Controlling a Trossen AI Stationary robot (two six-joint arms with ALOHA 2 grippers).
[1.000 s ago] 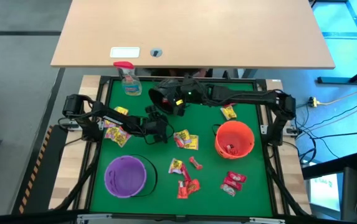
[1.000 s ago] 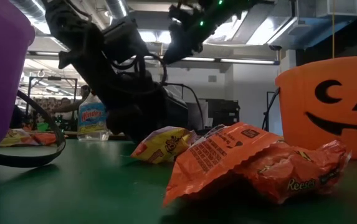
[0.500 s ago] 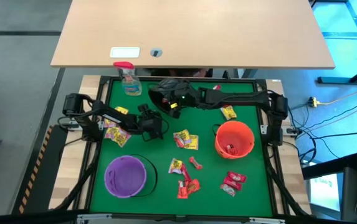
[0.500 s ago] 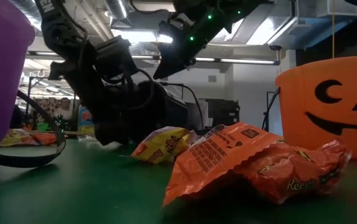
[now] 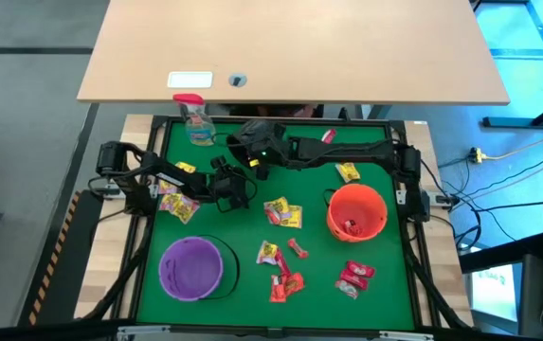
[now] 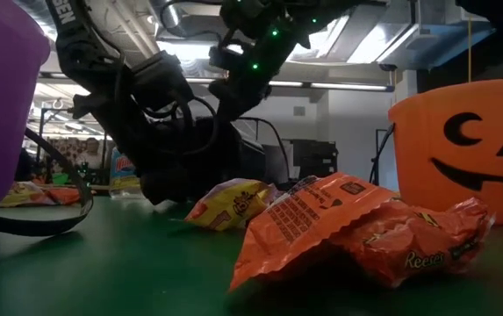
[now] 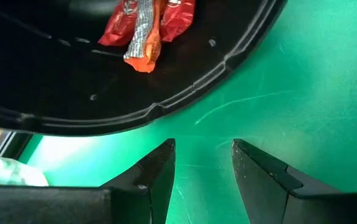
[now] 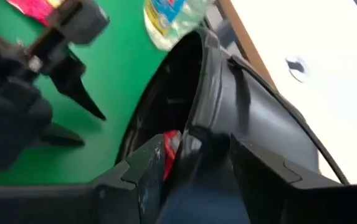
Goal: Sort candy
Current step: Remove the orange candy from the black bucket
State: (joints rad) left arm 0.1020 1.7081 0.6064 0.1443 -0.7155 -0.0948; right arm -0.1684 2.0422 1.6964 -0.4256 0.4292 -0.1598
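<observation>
A black bucket [image 5: 244, 140] sits tilted at the far middle of the green table [image 5: 385, 294], with my right gripper [image 5: 258, 154] shut on it. The left wrist view looks into its mouth [image 7: 103, 81], where red and orange candy [image 7: 147, 25] lies. My left gripper [image 5: 235, 193] stands open just near of the bucket, low over bare green mat [image 7: 203, 146]. More candy lies loose: yellow packets [image 5: 282, 214], red ones [image 5: 354, 277] and a mixed pile [image 5: 176, 202] by the left arm. My right gripper holds the black bucket by its rim [image 8: 210, 106]. One finger [image 8: 142, 177] is on the inside, where a red candy [image 8: 171, 146] shows, and the other [image 8: 265, 180] is on the outside. The fingers slant down from the table's right. The bucket is tilted.
An orange pumpkin bucket [image 5: 356, 210] holding red candy stands at the right, a purple bucket [image 5: 192, 268] at the near left. A clear spray bottle with a red top [image 5: 195, 121] stands at the far left corner. Orange and yellow packets [image 6: 356, 228] lie mid-table.
My right gripper has come down and toward the table's left with the black bucket, still holding its rim. My left gripper has sunk a little and shifted slightly toward the table's left, its fingers as far apart as before.
</observation>
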